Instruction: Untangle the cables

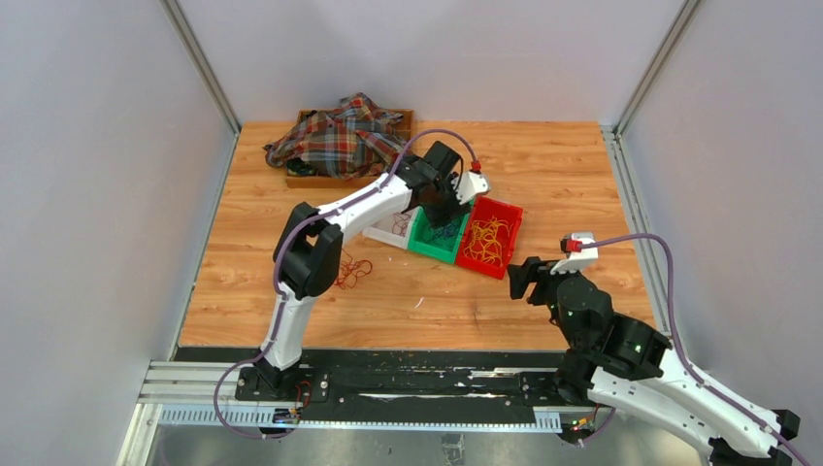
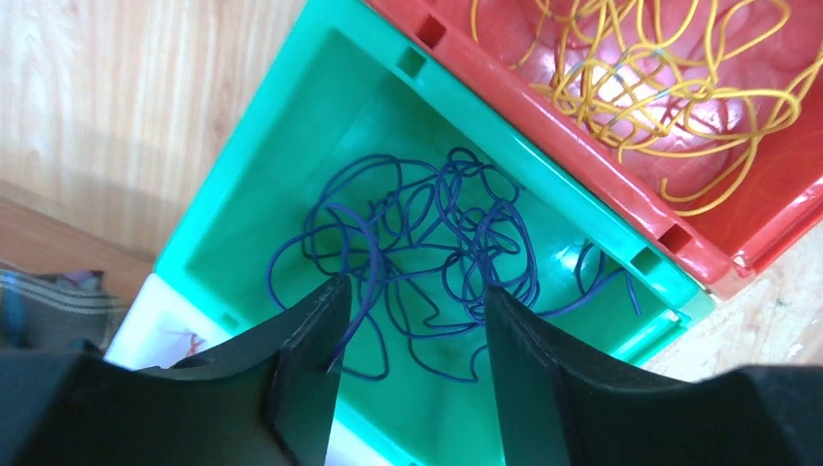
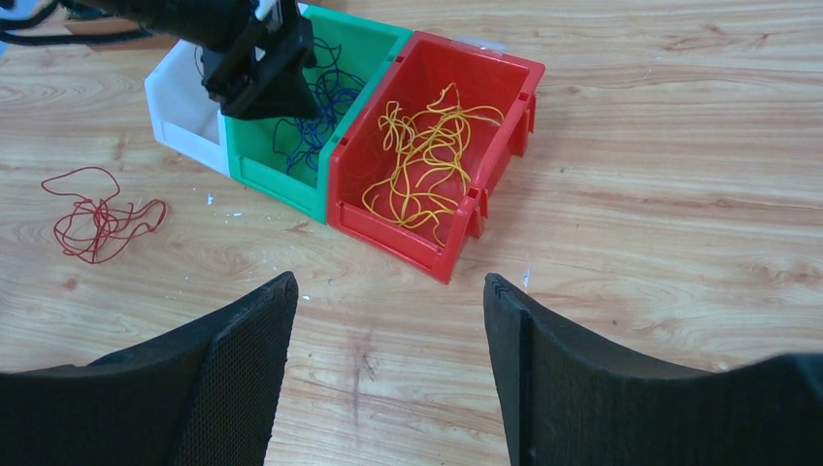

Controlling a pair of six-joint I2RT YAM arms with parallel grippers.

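The cables lie sorted by colour. Dark blue wire loops (image 2: 427,243) lie in a green bin (image 2: 291,126). Yellow-orange loops (image 2: 641,87) fill the red bin (image 2: 602,184) beside it. A small dark red tangle (image 1: 351,272) lies on the table, left of the bins. My left gripper (image 2: 412,291) is open, hovering just above the blue wires; one blue strand end rests against its left finger (image 2: 311,340). My right gripper (image 3: 388,286) is open and empty, over bare wood in front of the red bin (image 3: 432,155). The red tangle also shows in the right wrist view (image 3: 97,218).
A white bin (image 1: 388,228) stands against the green bin's left side. A plaid cloth (image 1: 340,141) lies heaped in a wooden box at the back left. Grey walls enclose the wooden table on three sides.
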